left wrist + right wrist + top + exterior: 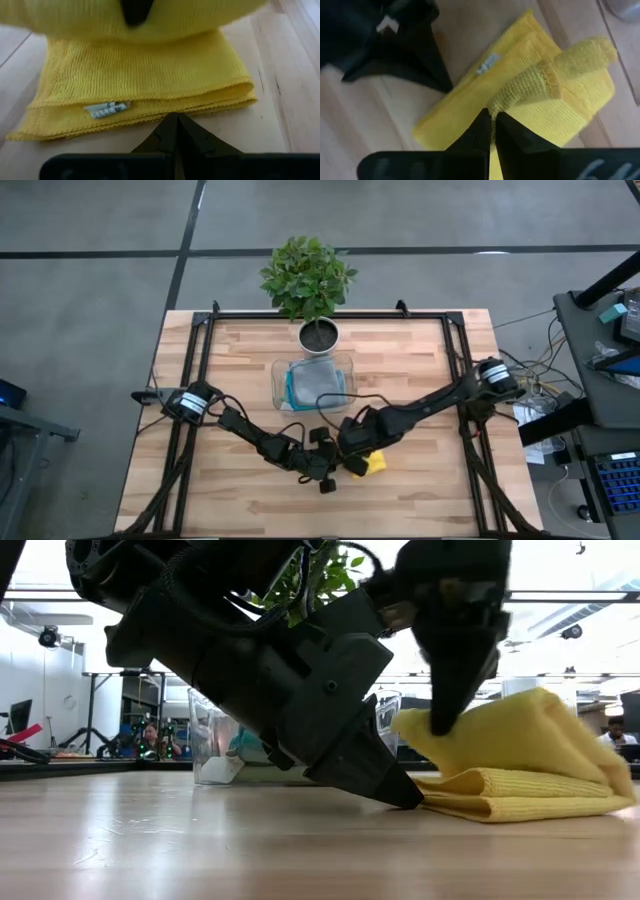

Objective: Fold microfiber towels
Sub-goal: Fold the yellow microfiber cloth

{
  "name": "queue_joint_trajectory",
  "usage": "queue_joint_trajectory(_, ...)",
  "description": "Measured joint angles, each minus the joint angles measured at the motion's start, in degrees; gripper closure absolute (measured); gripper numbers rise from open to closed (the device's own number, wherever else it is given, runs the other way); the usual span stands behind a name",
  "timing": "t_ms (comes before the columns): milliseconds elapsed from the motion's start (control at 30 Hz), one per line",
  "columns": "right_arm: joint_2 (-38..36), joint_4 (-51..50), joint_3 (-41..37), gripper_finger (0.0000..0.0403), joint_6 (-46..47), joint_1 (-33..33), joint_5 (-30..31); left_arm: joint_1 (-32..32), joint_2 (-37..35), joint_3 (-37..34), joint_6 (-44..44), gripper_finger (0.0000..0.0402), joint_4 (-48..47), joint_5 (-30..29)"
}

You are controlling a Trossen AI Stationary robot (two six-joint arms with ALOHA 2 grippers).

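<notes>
Near table front: yellow towel point(140, 80) folded, one flap raised.

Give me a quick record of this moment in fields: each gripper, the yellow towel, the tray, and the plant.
left gripper: shut, tips on the table at the towel's folded edge
right gripper: shut on a raised flap of the yellow towel
yellow towel: partly folded, lower layers flat
tray: holds more towels, behind the work area
plant: table's far edge
</notes>
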Motion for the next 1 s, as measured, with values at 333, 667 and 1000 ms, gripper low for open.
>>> queue_joint_trajectory(333, 6.23, -1.21, 5.23, 0.0394, -2.30, -1.34, 0.04, -0.07, 0.02, -0.09, 0.04, 0.0402, 0.09, -0.43)
queue_joint_trajectory(667, 6.31, 1.15, 5.02, 0.0341, -2.62, -1.23, 1.16, -0.09, 0.04, -0.11, 0.12, 0.0402, 0.02, -0.42)
queue_joint_trajectory(1000, 4.15, 2.03, 5.53, 0.0268, -4.30, -1.13, 2.13, 0.06, 0.02, -0.11, -0.15, 0.0402, -0.02, 0.52)
